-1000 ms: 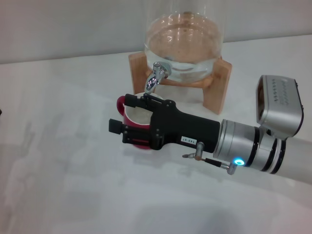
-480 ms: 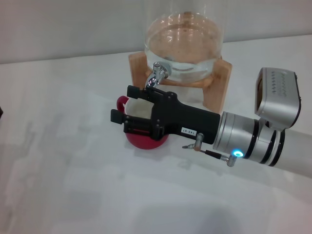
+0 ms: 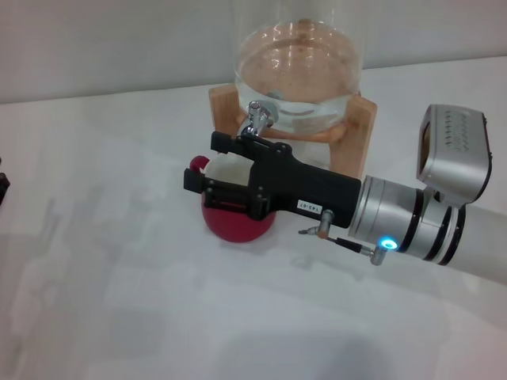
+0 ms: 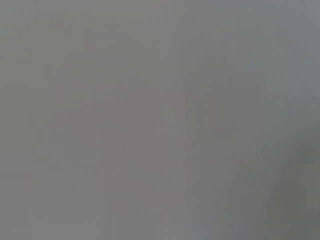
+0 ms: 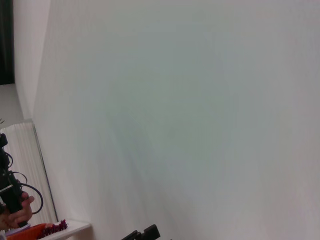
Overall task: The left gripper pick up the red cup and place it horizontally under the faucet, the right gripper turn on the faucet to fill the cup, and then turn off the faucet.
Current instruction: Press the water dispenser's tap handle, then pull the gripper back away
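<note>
The red cup [image 3: 235, 223] stands upright on the white table, just in front of and below the faucet [image 3: 257, 119], its small handle [image 3: 197, 164] pointing left. My right gripper [image 3: 207, 163] reaches in from the right above the cup's mouth and hides most of its white inside. Its jaws are open; the far jaw lies level with the faucet's spout and covers its tip, and the near jaw hangs over the cup's left rim. Only a black sliver of my left gripper [image 3: 2, 187] shows at the left edge. The left wrist view is plain grey.
The glass dispenser jar [image 3: 299, 75], holding water, sits on a wooden stand [image 3: 353, 150] at the back of the table [image 3: 119, 301]. The right wrist view shows mostly a white wall.
My right gripper has moved back from over the cup's front toward the faucet, uncovering more of the cup's red belly. The cup has stayed in place.
</note>
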You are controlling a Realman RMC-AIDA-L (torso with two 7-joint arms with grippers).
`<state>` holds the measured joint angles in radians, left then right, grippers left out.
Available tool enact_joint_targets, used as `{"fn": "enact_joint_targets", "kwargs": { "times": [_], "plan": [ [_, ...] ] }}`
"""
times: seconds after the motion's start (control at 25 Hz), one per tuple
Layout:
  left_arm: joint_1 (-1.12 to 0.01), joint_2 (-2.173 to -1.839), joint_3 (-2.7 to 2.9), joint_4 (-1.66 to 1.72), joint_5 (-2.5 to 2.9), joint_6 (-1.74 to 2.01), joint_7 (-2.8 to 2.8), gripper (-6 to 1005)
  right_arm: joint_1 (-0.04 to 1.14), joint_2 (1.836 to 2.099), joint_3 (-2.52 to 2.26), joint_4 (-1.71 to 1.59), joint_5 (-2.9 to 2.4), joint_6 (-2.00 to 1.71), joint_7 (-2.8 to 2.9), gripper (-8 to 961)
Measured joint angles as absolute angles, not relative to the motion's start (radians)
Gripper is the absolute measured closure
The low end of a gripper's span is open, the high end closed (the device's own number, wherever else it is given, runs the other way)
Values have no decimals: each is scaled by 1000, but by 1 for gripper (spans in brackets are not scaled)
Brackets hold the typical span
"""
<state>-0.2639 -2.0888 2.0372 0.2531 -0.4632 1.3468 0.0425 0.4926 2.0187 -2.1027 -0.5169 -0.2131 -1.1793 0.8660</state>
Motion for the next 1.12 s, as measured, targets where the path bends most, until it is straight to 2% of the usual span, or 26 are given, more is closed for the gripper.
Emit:
{"fn": "enact_joint_targets", "kwargs": {
  "times": [1.12],
  "plan": [
    [-274, -2088, 2039, 253, -463, 1347, 44, 189, 469, 2017, -2088, -517, -213, -1182, 860, 114]
  ]
}}
